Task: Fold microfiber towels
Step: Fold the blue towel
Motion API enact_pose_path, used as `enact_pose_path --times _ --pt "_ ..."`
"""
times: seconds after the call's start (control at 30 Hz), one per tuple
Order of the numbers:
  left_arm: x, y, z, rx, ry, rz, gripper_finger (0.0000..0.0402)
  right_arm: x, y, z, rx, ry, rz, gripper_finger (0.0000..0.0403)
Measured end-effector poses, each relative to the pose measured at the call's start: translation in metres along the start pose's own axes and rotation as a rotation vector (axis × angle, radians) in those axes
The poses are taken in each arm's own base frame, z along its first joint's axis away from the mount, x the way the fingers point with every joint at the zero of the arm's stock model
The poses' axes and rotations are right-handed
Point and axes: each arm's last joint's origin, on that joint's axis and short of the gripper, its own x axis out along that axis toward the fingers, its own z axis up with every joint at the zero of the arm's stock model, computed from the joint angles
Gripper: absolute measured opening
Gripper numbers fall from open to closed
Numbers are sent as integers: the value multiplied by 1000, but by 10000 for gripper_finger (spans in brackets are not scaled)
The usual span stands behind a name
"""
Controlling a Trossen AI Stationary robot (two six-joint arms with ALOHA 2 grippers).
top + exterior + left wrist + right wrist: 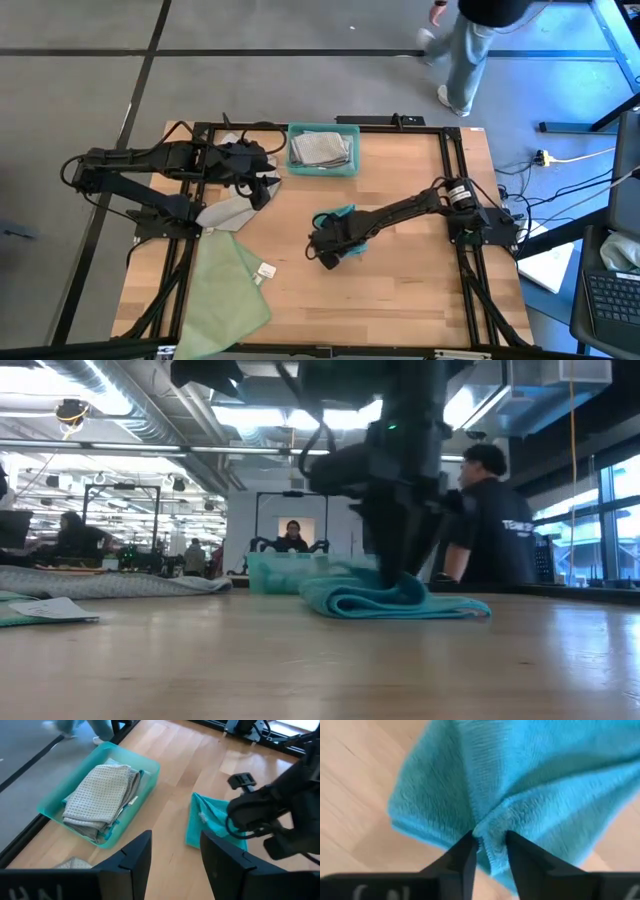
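Right gripper (489, 851) is pinching a ridge of the teal towel (530, 785) mid-table, so get both layers before lifting; left gripper (175, 855) waits spread near the bin (145, 767).

bare wood lies open at the table's (400, 290) near right part. the bin (323, 150), teal towel (340, 217) and green towel (225, 285) block other spots.
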Motion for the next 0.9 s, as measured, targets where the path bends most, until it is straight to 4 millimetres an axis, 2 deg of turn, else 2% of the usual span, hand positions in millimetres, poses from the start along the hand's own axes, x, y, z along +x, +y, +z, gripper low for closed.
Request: enact_pose_path --times 0.2,0.37,0.53,0.7,0.8,0.9 --pt "0 0 0 -9 -2 4 159 -15 -1 -25 51 2 -90 58" --pt "0 0 0 -12 -6 13 159 -37 -1 -45 155 -60 -116 56" --pt "0 0 0 -12 -6 13 159 -42 0 -65 226 -49 -154 98" --pt "0 0 0 -11 -6 13 159 -40 -13 -91 344 11 -332 160" --pt "0 0 0 -11 -5 14 159 -44 -17 -108 413 -9 -420 193" --pt "0 0 0 -11 -5 14 159 -47 -14 -122 487 -92 -411 216"
